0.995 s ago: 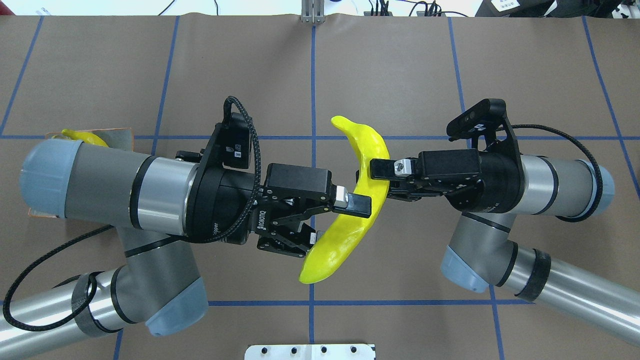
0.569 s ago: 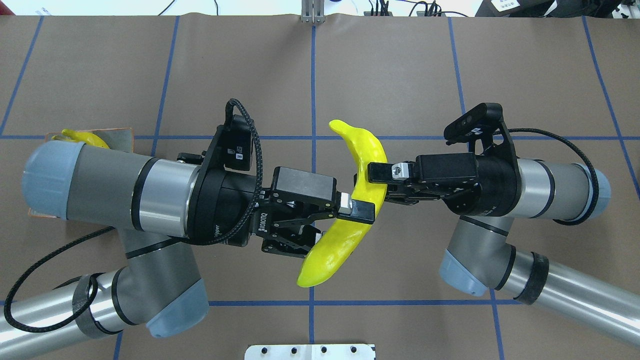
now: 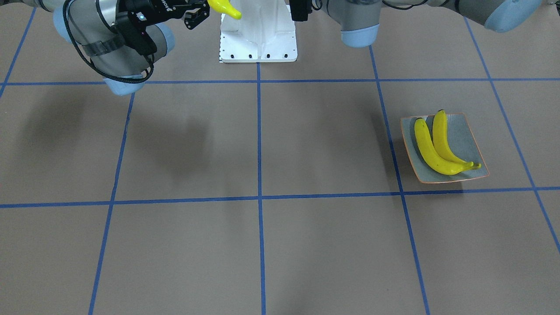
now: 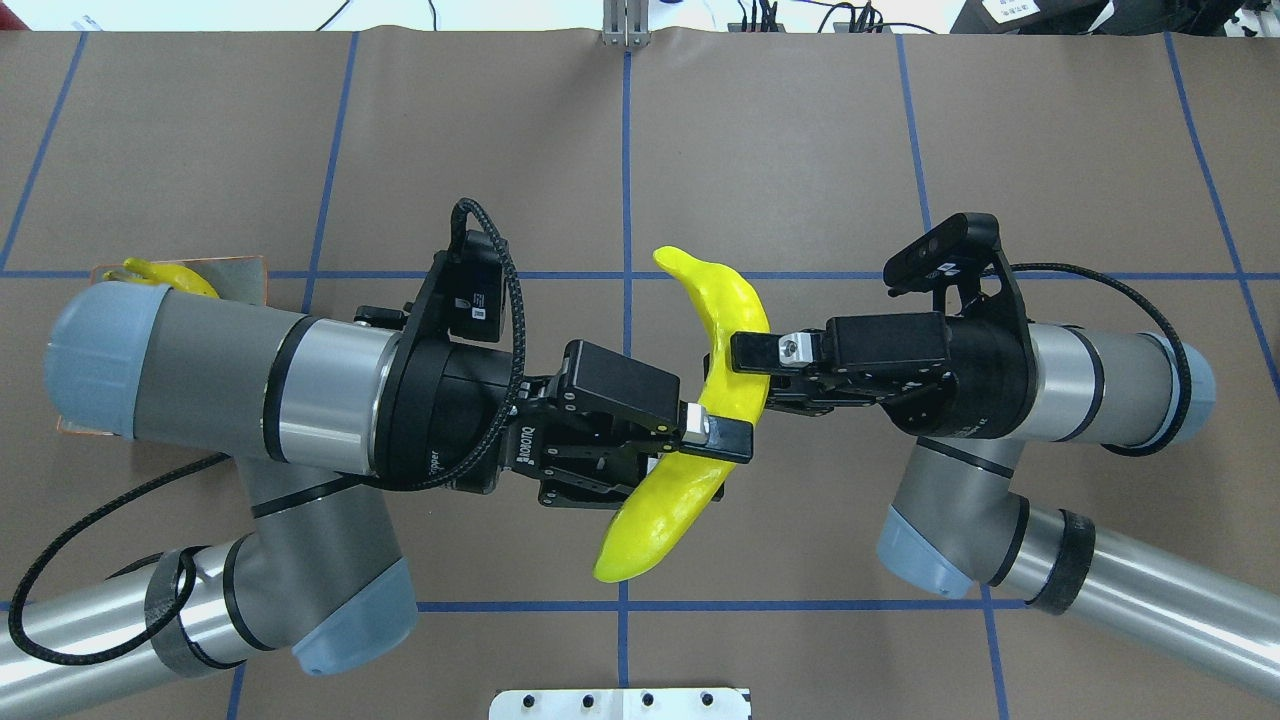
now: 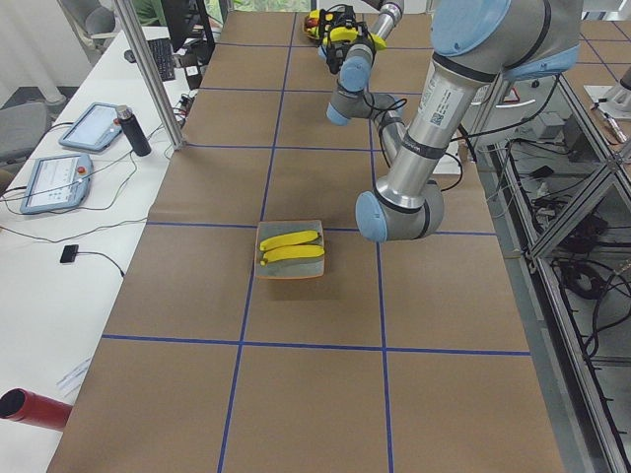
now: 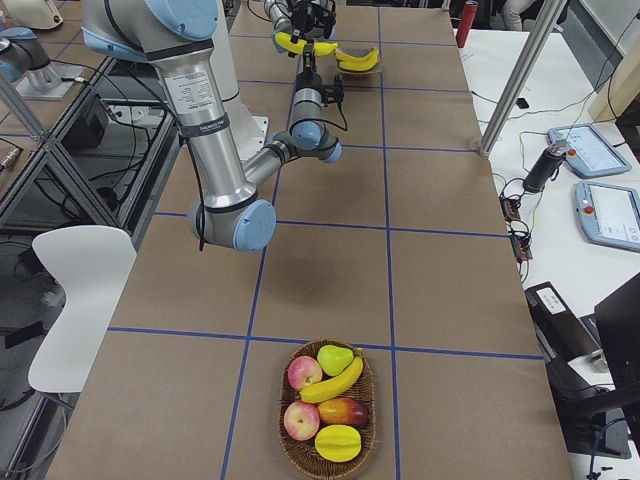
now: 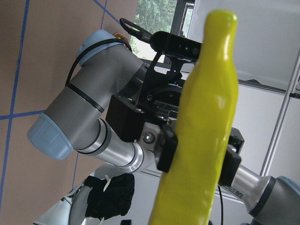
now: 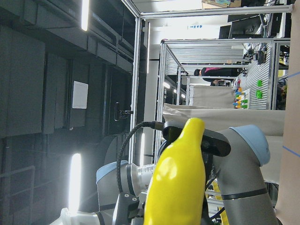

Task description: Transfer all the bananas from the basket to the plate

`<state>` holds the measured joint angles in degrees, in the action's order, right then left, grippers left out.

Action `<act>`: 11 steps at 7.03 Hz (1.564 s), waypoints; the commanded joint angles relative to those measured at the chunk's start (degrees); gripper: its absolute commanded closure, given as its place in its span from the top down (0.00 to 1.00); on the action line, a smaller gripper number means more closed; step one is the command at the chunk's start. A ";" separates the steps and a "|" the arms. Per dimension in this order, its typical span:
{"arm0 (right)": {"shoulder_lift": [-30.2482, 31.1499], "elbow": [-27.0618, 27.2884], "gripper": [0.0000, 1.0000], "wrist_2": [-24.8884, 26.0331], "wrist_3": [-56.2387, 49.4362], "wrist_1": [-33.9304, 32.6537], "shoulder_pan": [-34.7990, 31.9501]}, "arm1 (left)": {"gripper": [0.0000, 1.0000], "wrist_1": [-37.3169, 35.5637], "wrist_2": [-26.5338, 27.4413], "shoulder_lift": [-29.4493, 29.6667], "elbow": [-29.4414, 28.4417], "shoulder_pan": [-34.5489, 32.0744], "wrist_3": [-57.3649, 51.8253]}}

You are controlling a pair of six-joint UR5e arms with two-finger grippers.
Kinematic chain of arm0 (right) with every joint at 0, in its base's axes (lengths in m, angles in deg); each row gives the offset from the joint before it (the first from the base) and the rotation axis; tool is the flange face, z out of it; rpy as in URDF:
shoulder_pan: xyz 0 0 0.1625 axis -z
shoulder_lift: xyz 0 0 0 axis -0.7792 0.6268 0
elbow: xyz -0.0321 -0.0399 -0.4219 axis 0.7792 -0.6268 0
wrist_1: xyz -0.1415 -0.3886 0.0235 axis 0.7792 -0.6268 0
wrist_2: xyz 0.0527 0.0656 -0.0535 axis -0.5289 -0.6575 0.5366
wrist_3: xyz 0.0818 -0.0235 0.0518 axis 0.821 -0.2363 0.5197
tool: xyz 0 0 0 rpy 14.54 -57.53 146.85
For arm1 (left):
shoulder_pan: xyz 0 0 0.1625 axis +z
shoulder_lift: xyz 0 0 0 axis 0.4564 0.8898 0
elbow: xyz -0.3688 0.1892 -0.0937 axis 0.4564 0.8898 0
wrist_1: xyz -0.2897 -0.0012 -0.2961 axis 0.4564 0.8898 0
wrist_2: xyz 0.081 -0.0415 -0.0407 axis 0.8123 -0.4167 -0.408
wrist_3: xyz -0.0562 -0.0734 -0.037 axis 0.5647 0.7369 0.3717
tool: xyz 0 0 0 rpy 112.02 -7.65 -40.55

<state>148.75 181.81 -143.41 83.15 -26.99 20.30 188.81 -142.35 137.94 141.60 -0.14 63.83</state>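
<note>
Brown tabletop (image 4: 800, 150), blue tape grid (image 4: 627, 150); right pincer (image 4: 745, 365) grips the banana (image 4: 735, 310); left pincer (image 4: 690, 455), wide a second ago, is now closing on it.

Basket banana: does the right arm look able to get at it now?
Probably not yet: the right gripper is shut on the held banana. The basket banana itself lies uncovered on top.

Bright yellow banana (image 4: 730, 395), blue-gridded brown table (image 4: 800, 150)
</note>
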 commanded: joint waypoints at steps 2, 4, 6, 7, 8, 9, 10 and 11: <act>-0.02 -0.11 0.08 0.19 0.22 0.01 0.30 | 0.00 0.08 -0.06 -0.65 0.24 0.05 0.11; 0.51 1.55 1.00 3.95 0.40 -0.08 2.22 | 0.00 -0.18 -0.06 -0.83 0.16 0.66 0.72; 0.69 1.74 1.00 4.23 0.84 -0.43 3.11 | 0.00 -0.18 -0.06 -1.18 0.33 0.67 0.81; 0.86 1.65 1.00 4.14 0.93 -0.78 3.03 | 0.00 -0.09 -0.06 -1.27 0.33 0.58 0.81; 0.95 1.65 1.00 4.14 0.93 -1.13 2.94 | 0.00 -0.09 -0.06 -1.27 0.33 0.58 0.81; 1.65 1.65 1.00 4.14 0.93 -1.22 2.94 | 0.00 0.00 -0.06 -1.18 0.42 0.58 2.47; 2.26 1.74 1.00 4.06 0.84 -1.13 2.94 | 0.00 0.08 -0.06 -1.18 0.59 0.40 2.74; 2.44 1.74 1.00 3.97 0.84 -1.13 2.33 | 0.00 0.08 -0.15 -1.18 1.03 -0.12 2.92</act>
<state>150.78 183.51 -139.34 84.02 -28.12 23.08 188.86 -142.43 136.75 142.24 0.18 66.37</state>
